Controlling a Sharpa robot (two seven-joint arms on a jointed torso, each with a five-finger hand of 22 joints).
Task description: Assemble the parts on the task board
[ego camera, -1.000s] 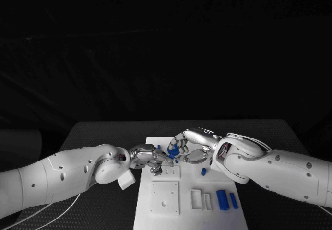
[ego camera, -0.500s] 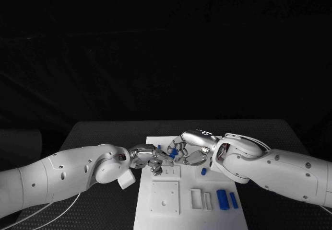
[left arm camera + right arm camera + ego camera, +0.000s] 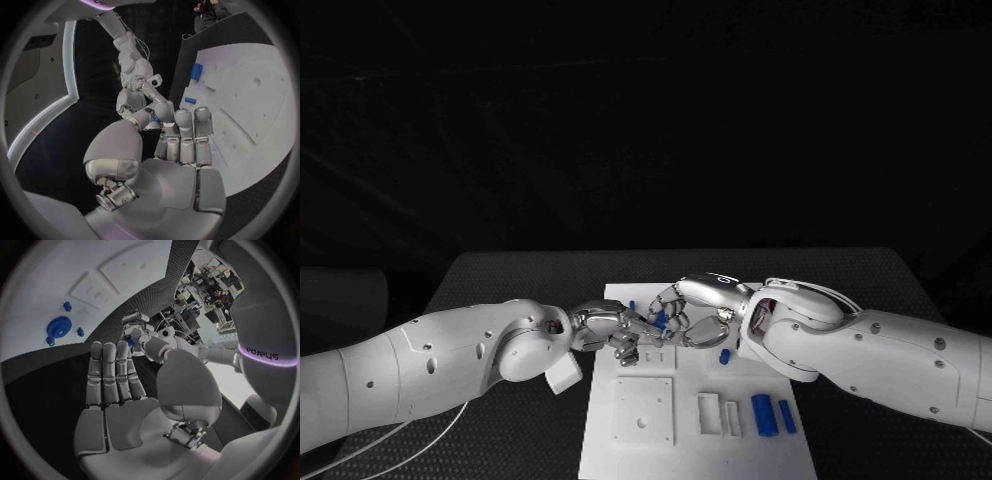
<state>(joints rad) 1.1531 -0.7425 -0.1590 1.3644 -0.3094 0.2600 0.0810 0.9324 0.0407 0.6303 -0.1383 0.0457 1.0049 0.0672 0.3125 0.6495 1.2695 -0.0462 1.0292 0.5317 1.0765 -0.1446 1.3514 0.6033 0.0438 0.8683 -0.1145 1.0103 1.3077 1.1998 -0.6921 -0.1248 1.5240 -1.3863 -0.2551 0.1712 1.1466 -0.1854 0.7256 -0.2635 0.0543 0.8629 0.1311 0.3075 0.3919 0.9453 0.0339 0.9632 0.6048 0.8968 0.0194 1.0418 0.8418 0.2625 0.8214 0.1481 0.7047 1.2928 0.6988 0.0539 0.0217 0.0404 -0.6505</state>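
Observation:
Both hands meet over the far end of the white task board (image 3: 692, 458). My left hand pinches a small blue part (image 3: 659, 320) between thumb and fingertip; the same part (image 3: 129, 343) shows at its fingertips in the right wrist view. My left hand (image 3: 612, 335) reaches in from the left, its fingers (image 3: 181, 135) bent and side by side, thumb bent toward them. My right hand is close to the part, still partly open. A small blue peg (image 3: 726, 356) stands on the board just below the right hand.
Two blue cylinders (image 3: 763, 415) (image 3: 786, 418) and two white blocks (image 3: 708, 413) lie at the board's near right, with a square white plate (image 3: 643, 410) at near left. A round blue part (image 3: 57, 329) sits on the board (image 3: 50, 285). Black table surrounds the board.
My right hand has shifted only slightly, still close to the left hand with the blue part. The left hand has barely moved.

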